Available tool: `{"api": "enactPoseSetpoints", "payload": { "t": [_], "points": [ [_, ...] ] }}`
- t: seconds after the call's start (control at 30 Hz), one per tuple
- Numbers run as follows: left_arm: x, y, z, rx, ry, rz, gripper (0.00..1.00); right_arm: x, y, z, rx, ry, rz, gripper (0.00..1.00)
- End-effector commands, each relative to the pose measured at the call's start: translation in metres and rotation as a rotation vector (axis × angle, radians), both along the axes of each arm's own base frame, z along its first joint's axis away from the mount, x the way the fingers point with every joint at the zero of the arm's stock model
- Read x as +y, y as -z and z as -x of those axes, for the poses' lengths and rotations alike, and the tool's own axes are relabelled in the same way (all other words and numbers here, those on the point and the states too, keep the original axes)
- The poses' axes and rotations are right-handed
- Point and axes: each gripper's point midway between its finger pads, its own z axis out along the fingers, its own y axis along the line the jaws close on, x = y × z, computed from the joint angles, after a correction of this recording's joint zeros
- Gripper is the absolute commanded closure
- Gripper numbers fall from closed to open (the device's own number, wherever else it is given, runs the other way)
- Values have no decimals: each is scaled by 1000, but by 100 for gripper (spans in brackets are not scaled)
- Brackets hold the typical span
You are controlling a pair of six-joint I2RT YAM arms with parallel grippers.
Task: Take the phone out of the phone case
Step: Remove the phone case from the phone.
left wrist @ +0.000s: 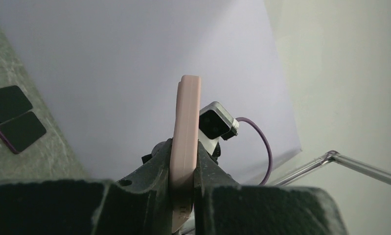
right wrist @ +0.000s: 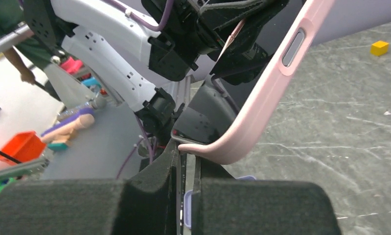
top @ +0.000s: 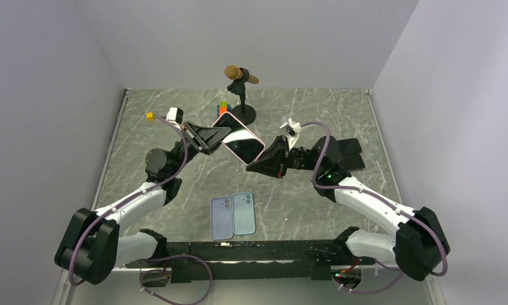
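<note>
The grey marbled counter (top: 340,108) filled the overhead view, with the left arm (top: 130,203) and right arm (top: 372,200) reaching inward and meeting above its middle. Between them, lifted clear of the counter and tilted, was the phone (top: 241,136), dark screen up, inside the pink phone case (left wrist: 186,127).

The left jaws were clamped firmly across one end of the case, which stood edge-on between them in the left wrist view. The right jaws were nearly together at the opposite lower corner. There the case rim (right wrist: 262,98) curled just above them and seemed to part slightly from the phone's edge (right wrist: 198,125). Whether they pinched the rim or only pressed against it could not be told.

Doing the peel well likely called for a steady left hold while the right jaws worked the corner lip off. Pulling along the rim seemed safer than twisting, since a slip could drop the phone.

Below lay two pale blue phones or cases (top: 232,216) side by side. A microphone stand (top: 240,95) stood at the far side and a small yellow block (top: 149,116) lay at the left.
</note>
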Motion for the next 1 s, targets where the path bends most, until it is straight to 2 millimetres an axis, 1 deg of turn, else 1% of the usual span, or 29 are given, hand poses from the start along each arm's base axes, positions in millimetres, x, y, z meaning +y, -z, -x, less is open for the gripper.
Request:
{"api": "enactPoseSetpoints", "payload": {
  "t": [0.0, 0.1, 0.2, 0.27, 0.33, 0.4, 0.43, 0.47, 0.53, 0.57, 0.6, 0.67, 0.73, 0.83, 0.87, 0.93, 0.97],
  "points": [
    [-25, -45, 95, -113, 430, 54, 100, 1, 27, -52, -146, 239, 165, 100],
    [-30, -39, 94, -69, 462, 64, 100, -7, 27, -61, -184, 305, 220, 100],
    [-33, -33, 92, -45, 473, 79, 100, -15, 27, -62, -193, 347, 239, 100],
    [-36, -27, 89, -46, 462, 64, 100, -18, 28, -56, -169, 337, 246, 100],
    [-40, -20, 86, -64, 444, 19, 100, -19, 27, -42, -122, 300, 230, 98],
    [-43, -11, 80, -92, 412, -43, 100, -22, 31, -25, -51, 252, 217, 71],
    [-42, -7, 76, -118, 388, -73, 100, -24, 34, -17, -9, 239, 218, 61],
    [-42, -2, 73, -144, 370, -106, 100, -27, 38, -10, 37, 233, 224, 54],
    [-38, 5, 69, -231, 327, -166, 100, -35, 46, -3, 133, 254, 256, 45],
    [-37, 9, 67, -284, 311, -206, 100, -38, 49, 1, 172, 257, 279, 44],
    [-38, 17, 63, -299, 307, -255, 100, -40, 51, 6, 203, 243, 302, 43],
    [-37, 26, 59, -350, 306, -318, 100, -44, 48, 18, 239, 202, 330, 40],
    [-38, 25, 60, -395, 323, -351, 100, -45, 38, 30, 255, 136, 315, 34],
    [-38, 22, 65, -434, 371, -380, 100, -45, 30, 34, 311, 80, 315, 32],
    [-38, 20, 66, -443, 376, -391, 100, -43, 30, 37, 335, 38, 312, 35],
    [-37, 19, 67, -449, 371, -413, 100, -40, 24, 44, 349, -36, 291, 46],
    [-36, 18, 67, -454, 361, -422, 100, -39, 22, 47, 349, -59, 283, 48]
  ]
}}
